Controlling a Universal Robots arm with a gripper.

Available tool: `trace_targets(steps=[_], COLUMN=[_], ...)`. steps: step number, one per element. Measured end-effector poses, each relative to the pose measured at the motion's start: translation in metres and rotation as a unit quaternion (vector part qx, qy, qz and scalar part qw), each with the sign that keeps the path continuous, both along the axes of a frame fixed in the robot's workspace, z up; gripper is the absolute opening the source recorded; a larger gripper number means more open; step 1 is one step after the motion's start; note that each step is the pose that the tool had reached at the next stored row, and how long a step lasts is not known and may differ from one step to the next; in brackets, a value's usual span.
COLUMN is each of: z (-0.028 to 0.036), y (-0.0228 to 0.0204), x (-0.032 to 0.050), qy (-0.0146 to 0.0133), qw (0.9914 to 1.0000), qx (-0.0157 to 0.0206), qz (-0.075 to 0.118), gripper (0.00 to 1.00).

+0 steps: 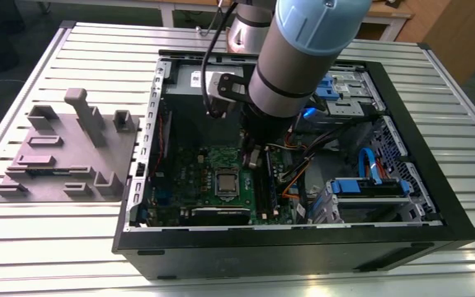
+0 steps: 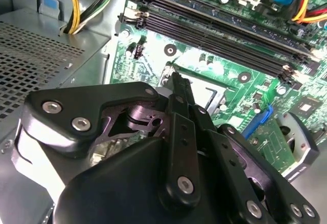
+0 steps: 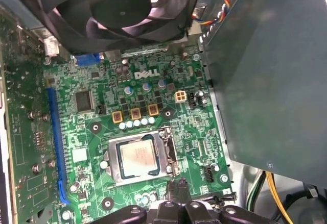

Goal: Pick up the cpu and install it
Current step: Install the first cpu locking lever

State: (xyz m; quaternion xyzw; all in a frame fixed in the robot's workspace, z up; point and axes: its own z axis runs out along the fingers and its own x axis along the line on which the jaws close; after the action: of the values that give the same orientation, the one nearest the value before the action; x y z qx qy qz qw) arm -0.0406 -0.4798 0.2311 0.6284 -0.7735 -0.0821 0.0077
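"Inside the computer case (image 1: pixel 435 204), what is crowding the work?"

"A grey power supply box (image 3: pixel 271 71) is standing along one edge of the motherboard (image 3: pixel 168 96), a black fan (image 3: pixel 122 4) is hanging over another edge, and a long blue slot (image 3: pixel 53 142) is running down a third. In the second wrist view, black memory slots (image 2: pixel 219 35) are lying in parallel rows and yellow and black cables (image 2: pixel 74 4) are trailing by the perforated metal wall."

"And where is the cpu (image 3: pixel 138 157) sitting?"

"It is lying flat in its socket near the middle of the board, silver top facing up. Being square, it is showing no long axis; its edges are running parallel to the board's edges."

"What is the gripper (image 3: pixel 179 187) doing?"

"It is hanging low over the board, just beside the socket on the memory-slot side, carrying nothing. It is clenched shut."

"Any writing?"

"White lettering is showing on the board between fan and socket; I am leaving it unread."

"Outside the case?"

"A grey moulded plate (image 1: pixel 64 154) is resting near the slatted table's (image 1: pixel 56 247) edge, on the exterior view's left."
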Motion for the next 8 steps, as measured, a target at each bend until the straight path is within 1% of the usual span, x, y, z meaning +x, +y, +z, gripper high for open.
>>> trace_targets(steps=[4,6,8], z=[-0.0007,-0.0007,-0.0007], y=[-0.0016,-0.0022,-0.0025], x=[-0.0008,-0.0014,-0.0020], qy=[-0.0044,-0.0051,-0.0051], qw=[0.99996,0.99993,0.99991], qx=[-0.0002,-0.0009,-0.0042], qz=[0.008,0.010,0.012], gripper=[0.10,0.10,0.10])
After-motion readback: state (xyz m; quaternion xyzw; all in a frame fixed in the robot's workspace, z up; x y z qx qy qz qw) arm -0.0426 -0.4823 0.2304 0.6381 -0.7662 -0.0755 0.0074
